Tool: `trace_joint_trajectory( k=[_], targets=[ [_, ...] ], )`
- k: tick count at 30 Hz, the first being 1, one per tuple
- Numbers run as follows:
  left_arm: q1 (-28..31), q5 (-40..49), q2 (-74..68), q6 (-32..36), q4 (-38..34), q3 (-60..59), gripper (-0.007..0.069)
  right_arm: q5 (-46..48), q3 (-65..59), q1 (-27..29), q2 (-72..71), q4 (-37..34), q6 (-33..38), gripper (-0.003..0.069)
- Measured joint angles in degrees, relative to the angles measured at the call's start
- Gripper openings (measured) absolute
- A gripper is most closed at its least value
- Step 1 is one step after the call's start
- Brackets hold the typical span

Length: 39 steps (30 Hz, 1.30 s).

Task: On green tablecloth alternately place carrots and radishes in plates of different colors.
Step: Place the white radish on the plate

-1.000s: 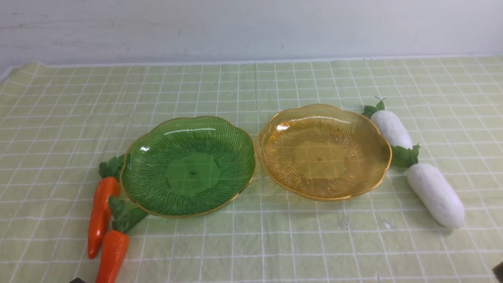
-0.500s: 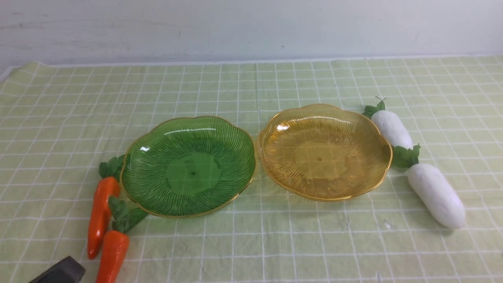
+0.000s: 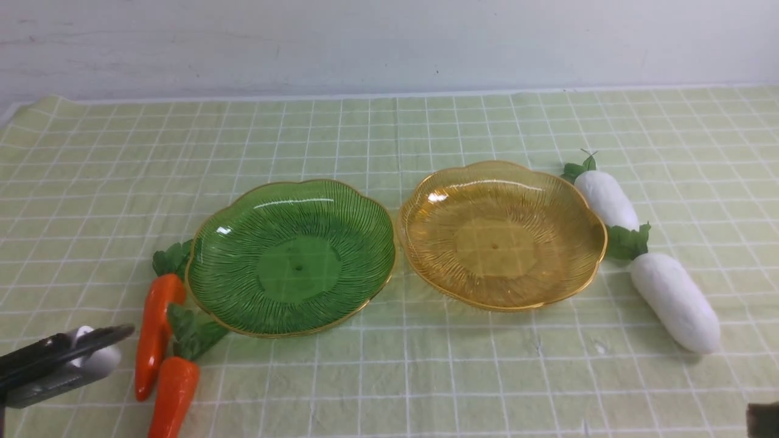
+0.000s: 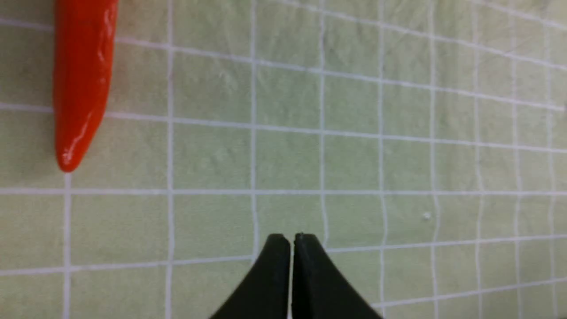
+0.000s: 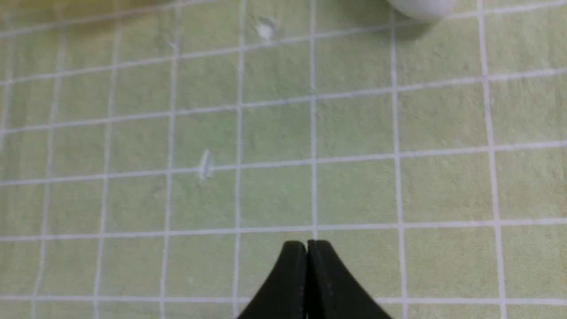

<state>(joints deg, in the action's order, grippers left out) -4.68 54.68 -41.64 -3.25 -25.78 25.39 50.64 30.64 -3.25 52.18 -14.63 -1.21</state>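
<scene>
**A:** Which step are we on?

**B:** The opening one, I'd judge, since both plates are bare. The green plate (image 3: 292,255) and the amber plate (image 3: 502,234) sit side by side mid-table on the green tablecloth (image 3: 389,134), rims nearly touching. The carrots (image 3: 155,328) lie toward the near left corner, just beside the green plate. The radishes (image 3: 674,302) lie end to end toward the right edge, just beside the amber plate.

**A:** And the arms?

**B:** The left gripper (image 3: 122,331) hovers by the near left corner, close beside the carrots, with its jaws pressed together and nothing between them. The right gripper (image 5: 306,246) is also closed and empty, at the near right corner.

**A:** So what comes next?

**B:** Probably a radish. The right jaws must part, shift over a radish's body, come down astride it and close on the thicker part. It looks smooth, so it could slip.

**A:** What do the wrist cameras add?

**B:** They settle the jaws. The front view shows the left pair side-on and only a dark sliver of the right. The left wrist view catches one carrot's pointed tip, off to the side of the fingertips rather than between them. The right wrist view just clips a radish's rounded end. Only the front view shows the whole layout and the empty plates.
</scene>
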Motion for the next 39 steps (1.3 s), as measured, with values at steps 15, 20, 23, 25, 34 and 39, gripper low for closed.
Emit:
trace_joint_trajectory(
  k=[15,20,23,25,34,39],
  targets=[
    [0.0,-1.0,-5.8,0.1,0.7,0.0,0.0007,-1.8,20.8,0.0,27.9,3.4,5.9,0.0181],
    [0.0,-1.0,-5.8,0.1,0.7,0.0,0.0013,-4.3,22.9,0.0,33.1,6.7,7.6,0.0399],
    [0.0,-1.1,-5.8,0.1,0.7,0.0,0.0016,-7.2,23.0,0.0,36.1,8.8,7.6,0.0504],
    [0.0,-1.1,-5.8,0.3,0.7,0.0,0.0016,-9.6,23.0,0.0,38.3,10.7,7.6,0.0554],
    [0.0,-1.1,-5.8,0.3,0.7,0.0,0.0016,-15.0,23.1,0.0,48.1,16.2,6.4,0.0573],
    [0.0,-1.1,-5.8,0.3,0.7,0.0,0.0016,-14.7,23.5,0.0,50.2,16.9,4.9,0.0468]
  ],
)
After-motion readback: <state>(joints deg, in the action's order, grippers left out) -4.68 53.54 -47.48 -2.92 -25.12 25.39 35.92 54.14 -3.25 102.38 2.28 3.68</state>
